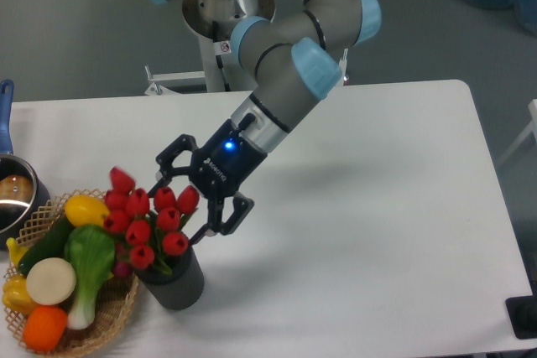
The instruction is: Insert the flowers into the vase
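You see the gripper (194, 193) at the end of the arm (289, 81), angled down and to the left, with a blue indicator light lit on its body. Its jaws stand apart, with the upper finger above and the lower finger to the right of the flowers (148, 222). Whether either finger touches the bunch cannot be determined. The red tulip heads sit just left of and below the jaws, tilted to the left, with their stems going down into the mouth of the vase (174, 282). The vase stands upright on the table (377, 207), directly below the jaws. Left of the vase, touching or nearly touching it, you see the wicker basket (117, 324) holding vegetables. A metal pot (13, 199) sits farther left at the frame edge
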